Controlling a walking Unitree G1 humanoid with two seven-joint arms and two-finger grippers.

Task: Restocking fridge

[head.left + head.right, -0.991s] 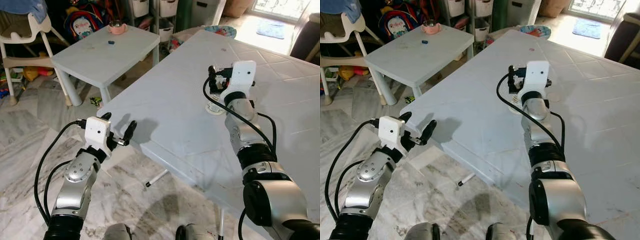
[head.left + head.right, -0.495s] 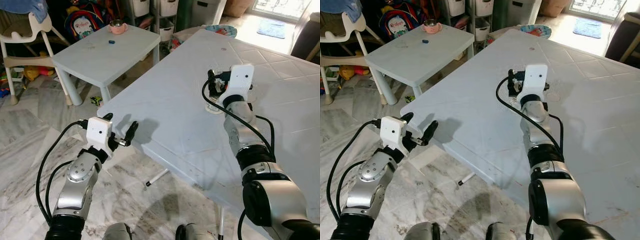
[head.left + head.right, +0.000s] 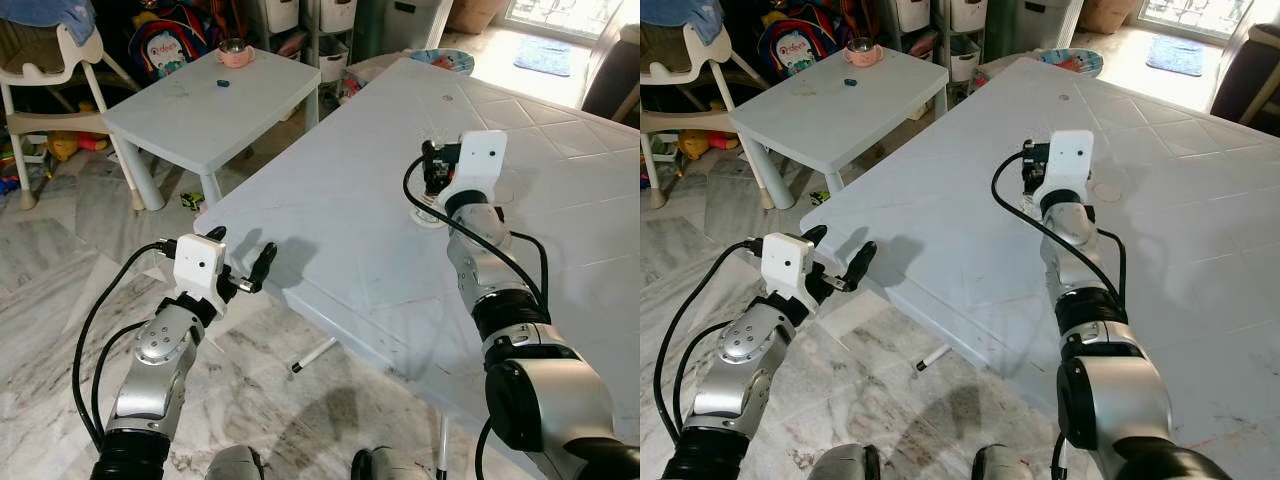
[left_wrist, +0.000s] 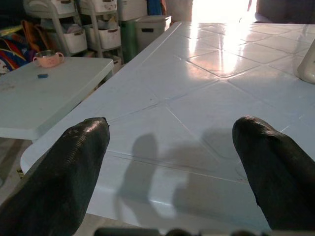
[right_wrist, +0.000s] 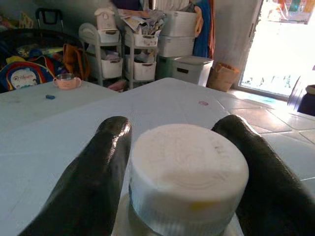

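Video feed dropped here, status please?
Right pincer astride round white ribbed cap, not visibly clamped. Left pincer open, empty, at large white table corner.

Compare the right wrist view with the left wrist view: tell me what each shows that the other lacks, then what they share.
Right wrist view alone: a white ribbed cap of a container, close between the right gripper's black fingers, jaws on either side of it, and a bright doorway beyond.

Left wrist view alone: the left gripper, jaws wide apart with nothing between them, casting shadows on the near edge of the big white table.

Both: that table, the small white table with a pink cup, and storage shelves behind.
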